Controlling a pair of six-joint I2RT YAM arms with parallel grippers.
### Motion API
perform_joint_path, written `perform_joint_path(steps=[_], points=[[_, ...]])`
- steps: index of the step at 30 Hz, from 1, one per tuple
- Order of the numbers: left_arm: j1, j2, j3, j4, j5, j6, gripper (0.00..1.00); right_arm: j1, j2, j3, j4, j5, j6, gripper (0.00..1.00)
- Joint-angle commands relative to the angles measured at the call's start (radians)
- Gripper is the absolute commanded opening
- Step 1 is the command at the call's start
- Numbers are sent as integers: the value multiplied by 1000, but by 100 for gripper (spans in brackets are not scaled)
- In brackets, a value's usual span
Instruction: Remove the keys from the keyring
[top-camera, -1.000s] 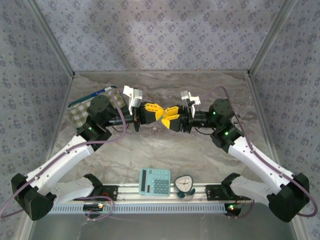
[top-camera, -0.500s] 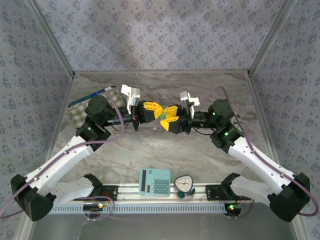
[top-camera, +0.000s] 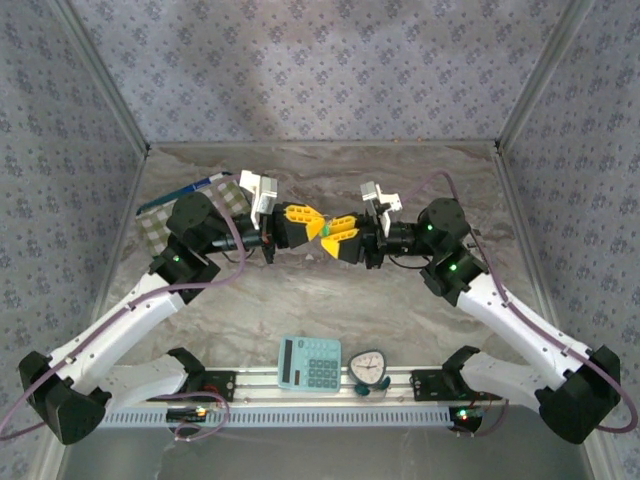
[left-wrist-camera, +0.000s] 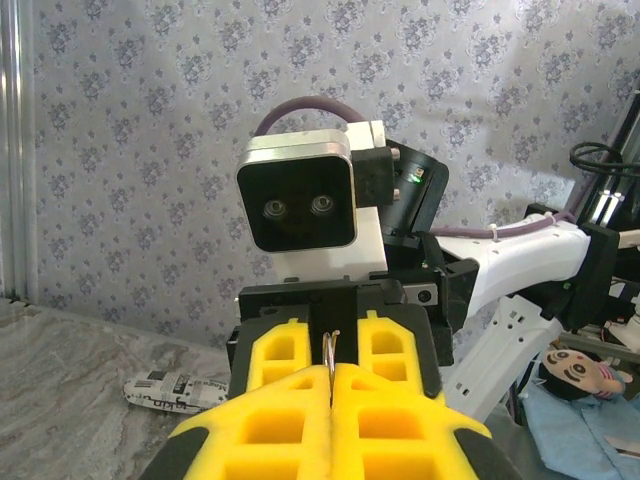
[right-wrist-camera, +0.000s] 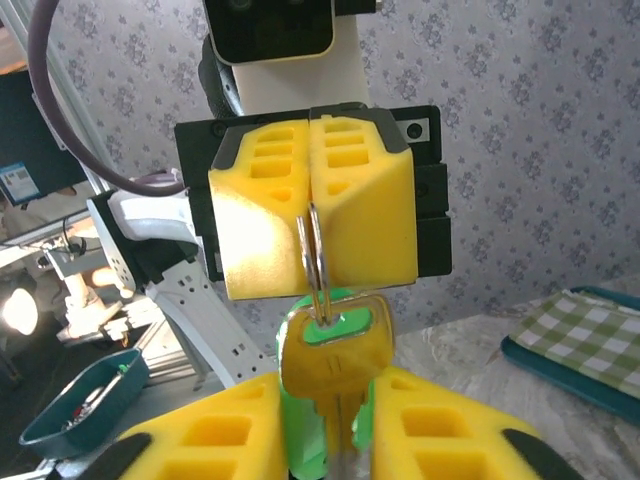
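Top: left jaws and right jaws meet tip to tip above the counter (top-camera: 300, 300).
Left wrist: left jaws clamped shut on the ring (left-wrist-camera: 329, 348).
Right wrist: keys (right-wrist-camera: 335, 345) hang from the ring, blades loose between the closing right jaws.

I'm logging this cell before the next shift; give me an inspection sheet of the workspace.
Surface: marble-patterned table, nothing spilled.
Job's things: keyring held in mid-air, gold key and green key hanging from it.
Clutter: calculator and small round dial at near edge; checked cloth rear left.
Grippers: left gripper shut on keyring; right gripper flanks the gold key, not yet shut.
Cables: purple cable loops along each arm.
Surroundings: patterned walls; a doll on blue cloth and a teal tray of small items outside.
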Motion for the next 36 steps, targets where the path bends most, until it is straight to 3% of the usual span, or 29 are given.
perform_joint_path(steps=[1, 7, 12, 22, 28, 36], points=[[8, -23, -6, 7, 3, 11, 0, -11, -33, 19, 5, 10, 1, 11], [10, -24, -6, 2, 2, 14, 0, -19, -53, 8, -12, 14, 9, 15], [10, -21, -6, -1, 2, 14, 0, -17, -56, 7, -2, 4, 20, 31], [10, -17, 0, 4, 15, 6, 0, -5, -41, 18, 14, 5, 33, 30], [11, -23, 0, 11, 35, -7, 0, -25, -47, 3, -10, 88, 8, 50], [11, -26, 4, 31, 50, -27, 0, -16, -1, 26, -5, 58, 3, 50]])
